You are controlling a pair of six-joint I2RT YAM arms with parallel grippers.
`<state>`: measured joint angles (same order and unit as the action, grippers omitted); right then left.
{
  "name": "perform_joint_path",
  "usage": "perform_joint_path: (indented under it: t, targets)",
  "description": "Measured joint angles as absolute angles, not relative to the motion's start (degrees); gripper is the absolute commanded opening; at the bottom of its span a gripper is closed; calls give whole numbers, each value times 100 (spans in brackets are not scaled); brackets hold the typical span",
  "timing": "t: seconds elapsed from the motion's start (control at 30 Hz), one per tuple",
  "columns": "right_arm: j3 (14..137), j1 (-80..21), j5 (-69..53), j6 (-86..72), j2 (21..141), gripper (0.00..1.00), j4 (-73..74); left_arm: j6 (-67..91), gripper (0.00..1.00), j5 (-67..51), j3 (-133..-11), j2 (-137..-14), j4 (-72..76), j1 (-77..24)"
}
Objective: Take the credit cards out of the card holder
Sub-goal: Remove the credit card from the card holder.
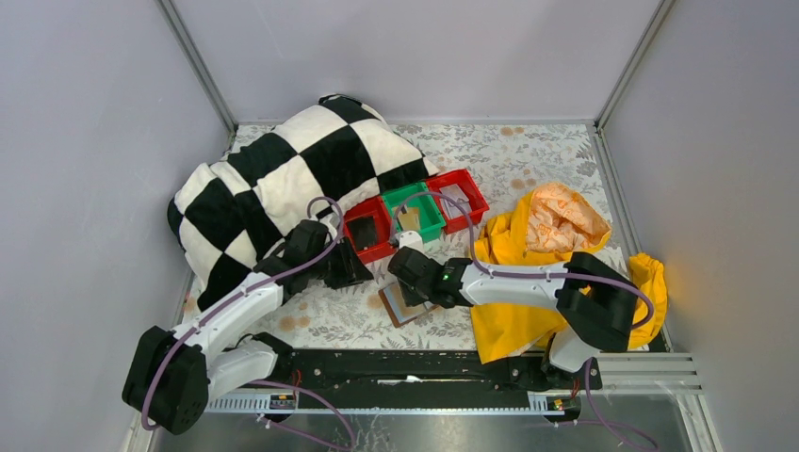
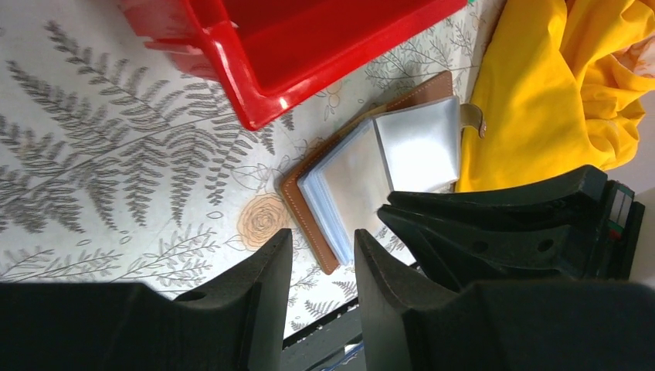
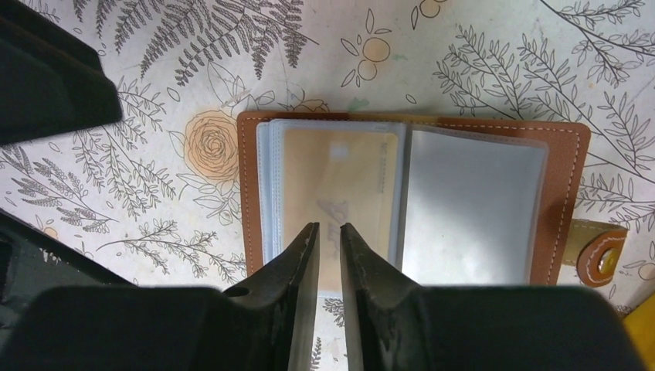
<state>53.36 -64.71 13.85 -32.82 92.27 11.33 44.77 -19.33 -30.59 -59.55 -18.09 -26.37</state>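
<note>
Right wrist view looks straight down on the card holder [image 3: 568, 154], lying open like a book on the flowered bench [image 3: 463, 62]. A tan card [image 3: 340, 170] shows through the clear sleeve on its 9 o'clock page. The right pincer [image 3: 329, 228] reaches in from 6 o'clock, jaws set at a narrow slit over that card's near edge. Whether it has the card nipped or only sits above it, I cannot tell. The left pincer [image 2: 323, 239] hangs released, nothing between its jaws, just off the holder at about 10 o'clock of it in the top view, beside the red bin [image 2: 309, 46].

The step in hand looks like drawing the tan card from its sleeve. Catch the card's edge alone, not the plastic, and pull low and straight toward 6 o'clock, where the card's end seems to poke out. The holder looks light and may slide or lift along, so the left pincer could first press on its brown border.
</note>
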Motion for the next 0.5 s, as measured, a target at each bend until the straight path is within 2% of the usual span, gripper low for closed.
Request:
perform_joint_path:
  t: [0.17,0.33,0.5]
  targets:
    - [5223,-6287,1286,-3282,9391,17,858,4678,39,-1957,-3024,-6208,-1505,-3013]
    - [4987,-5972,1232,-3293,9406,17,696,4858,40,-1975,-3024,-6523,-1210,-3273]
    - [4545,-5754,1190,-3299,8868,17,650,5028,40,-1973,-3024,-6781,-967,-3426]
